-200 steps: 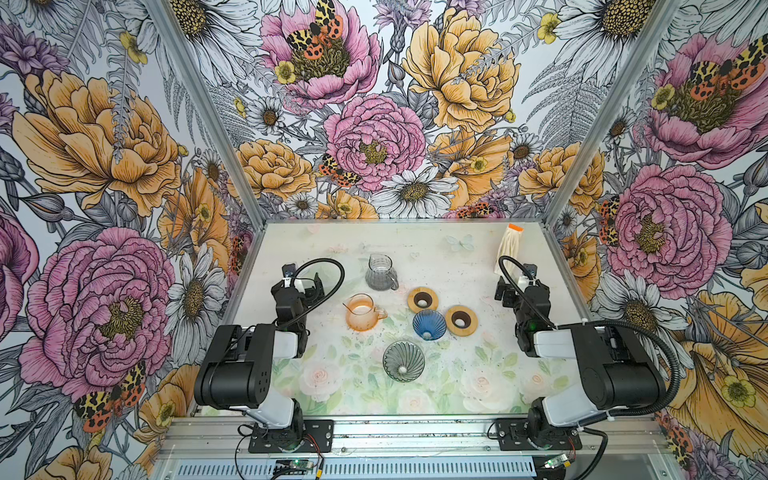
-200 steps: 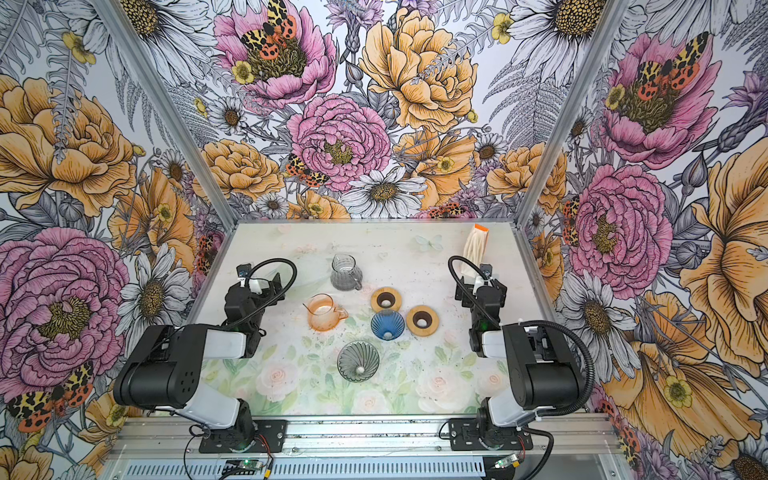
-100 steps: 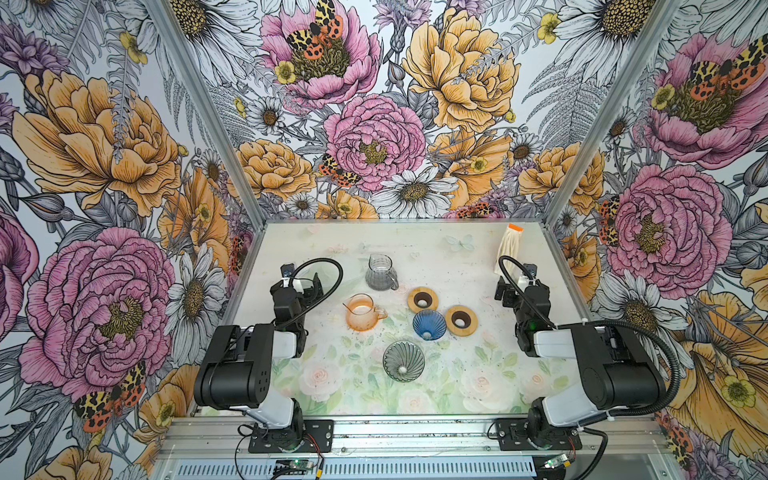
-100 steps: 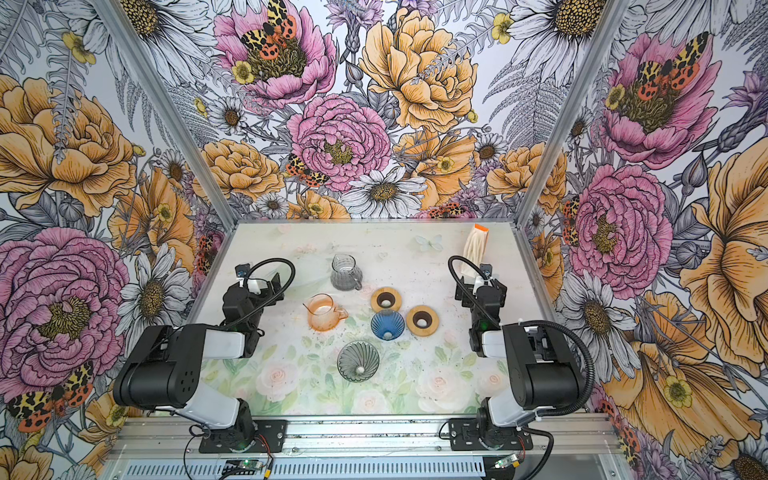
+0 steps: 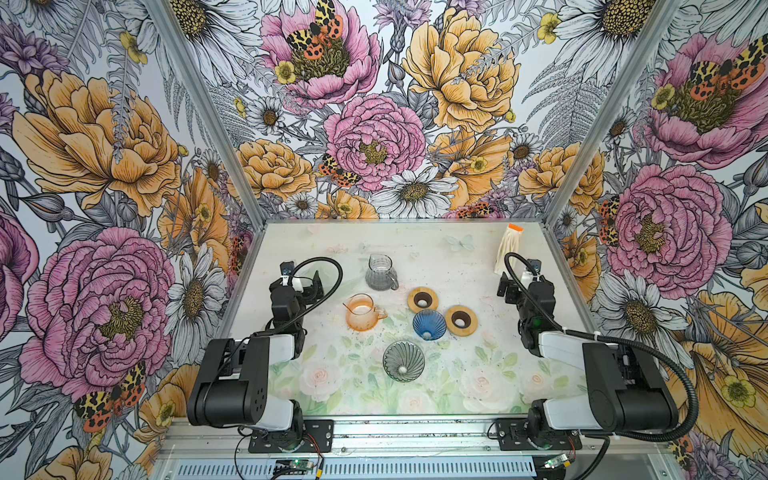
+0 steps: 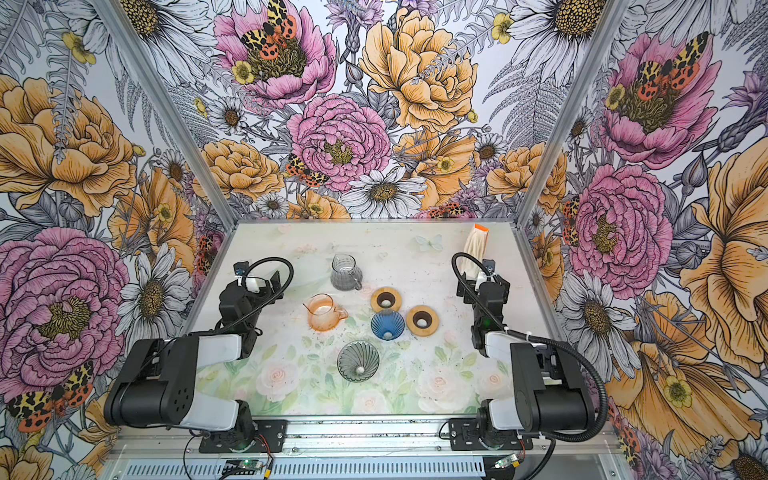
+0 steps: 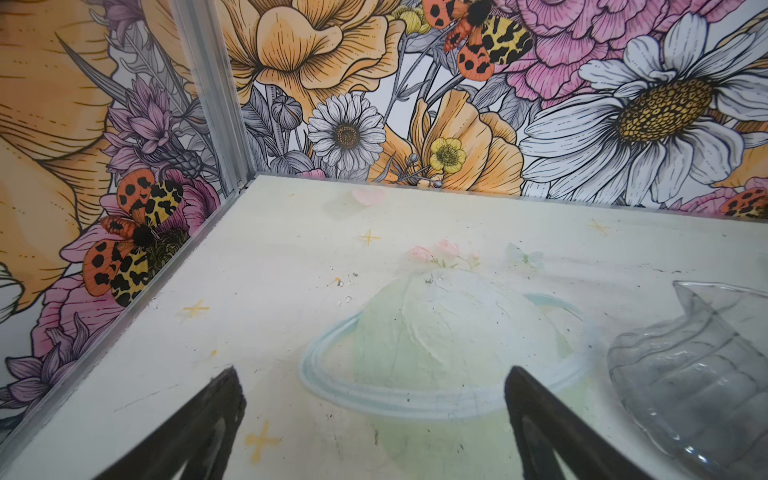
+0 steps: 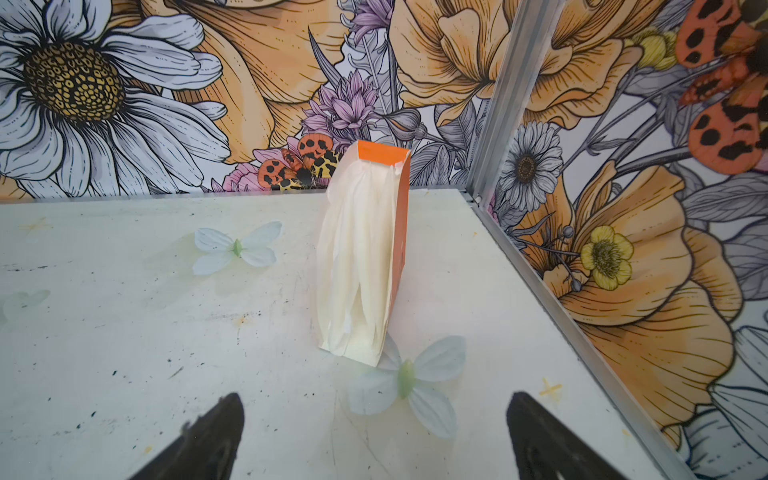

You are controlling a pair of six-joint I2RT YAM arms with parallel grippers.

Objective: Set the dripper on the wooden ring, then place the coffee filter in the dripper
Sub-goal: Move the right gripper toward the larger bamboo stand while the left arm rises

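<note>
The coffee filters (image 8: 357,266) are a cream paper stack standing on edge in an orange sleeve (image 8: 380,151). They're in the far right corner of the table (image 5: 436,266), near the side wall (image 8: 623,208) and well apart from everything else. The right gripper (image 8: 374,415) points straight at the stack, near it but not touching, jaws spread wide with nothing in them. The left gripper (image 7: 372,386) is just as wide open and empty, over bare table beside the smoky glass pitcher (image 7: 685,374).

My worry is that thin, nested paper makes it easy to pinch several sheets at once, or to knock the whole sleeve over against the wall. Also the blue dripper (image 5: 429,325) and grey dripper (image 5: 403,360) look to be sitting loose, not in the wooden rings (image 5: 411,300), so a filter pushed in could tip one. I can't tell which dripper is meant.

In both top views the cable (image 5: 512,254) covers the stack's lower end. Neither wrist view shows a dripper, and the pitcher is cut off at the frame edge.
</note>
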